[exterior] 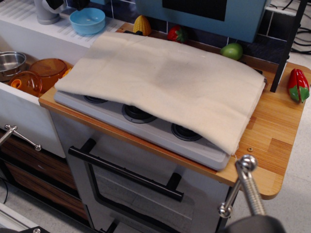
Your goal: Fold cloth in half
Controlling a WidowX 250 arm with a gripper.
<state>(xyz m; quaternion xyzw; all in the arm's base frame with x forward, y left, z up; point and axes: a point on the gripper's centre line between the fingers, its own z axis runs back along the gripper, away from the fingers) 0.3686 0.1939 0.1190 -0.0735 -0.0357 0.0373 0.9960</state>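
The cream cloth lies over the white toy stove top, its far side reaching the back wall. A faint grey smudge marks its middle. At its right front edge two stacked layers show, so it lies doubled. The front row of burners is partly covered. A small dark part at the top edge above the blue bowl may be my gripper. It is cut off by the frame, far from the cloth, and only its jaw tips show.
A blue bowl and a grey faucet stand at the back left. Toy corn, strawberry, a green fruit and a red pepper ring the stove. The sink holds a steel pot and orange dishes. A metal rod stands at the front right.
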